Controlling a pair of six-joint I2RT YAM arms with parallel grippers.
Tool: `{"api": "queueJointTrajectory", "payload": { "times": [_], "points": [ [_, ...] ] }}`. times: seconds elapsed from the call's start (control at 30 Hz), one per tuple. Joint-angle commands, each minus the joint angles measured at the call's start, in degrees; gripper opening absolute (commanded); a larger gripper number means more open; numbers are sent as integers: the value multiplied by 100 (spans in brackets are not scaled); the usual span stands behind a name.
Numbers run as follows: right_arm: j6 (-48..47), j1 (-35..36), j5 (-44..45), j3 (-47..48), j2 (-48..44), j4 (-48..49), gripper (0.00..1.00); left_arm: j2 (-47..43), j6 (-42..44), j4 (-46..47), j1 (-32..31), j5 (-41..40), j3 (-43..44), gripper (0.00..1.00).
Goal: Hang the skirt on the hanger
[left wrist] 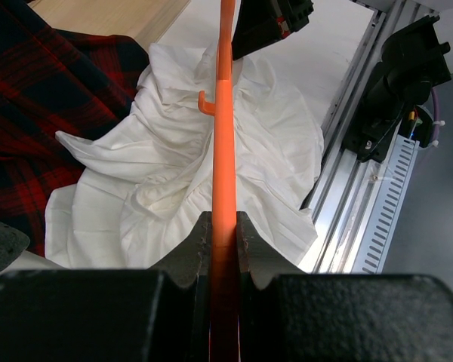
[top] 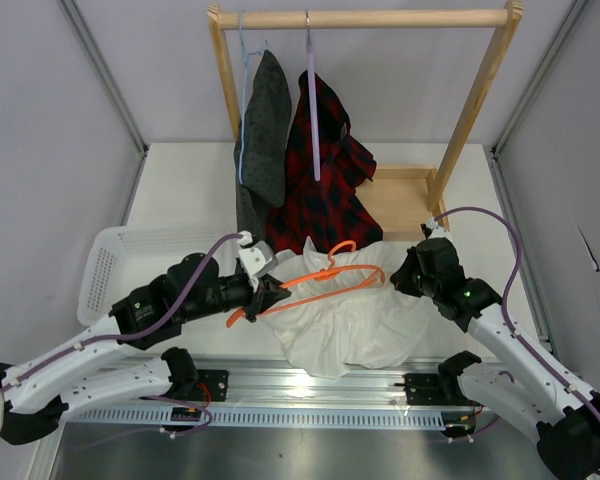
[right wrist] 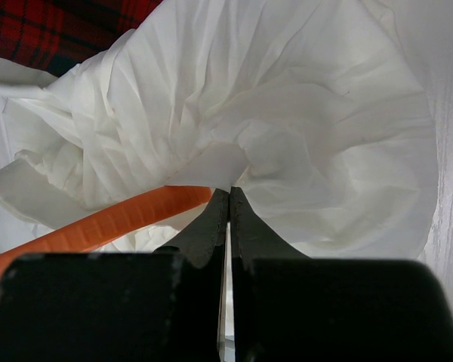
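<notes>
The white skirt lies crumpled on the table between the two arms. It also shows in the left wrist view and the right wrist view. The orange hanger lies across the skirt's top. My left gripper is shut on the hanger's bar at its left end. My right gripper is shut on a fold of the skirt's edge, with the hanger's right end just left of its jaws.
A wooden rack stands at the back with a dark grey garment on a light blue hanger and a red-black plaid shirt on a purple hanger. A white basket sits at the left.
</notes>
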Motion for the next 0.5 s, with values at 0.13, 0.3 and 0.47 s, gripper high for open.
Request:
{"api": "queueJointTrajectory", "payload": {
  "times": [0.13,0.3,0.47],
  "points": [
    [-57,112,8,412,-91,-105,0,227,69,814,-37,21,-89,0],
    [-31,244,78,544,-56,-201,0,534,122,1219,-37,-31,-107,0],
    [-5,437,149,798,-21,-306,0,1035,183,1315,-37,90,131,0]
  ]
}}
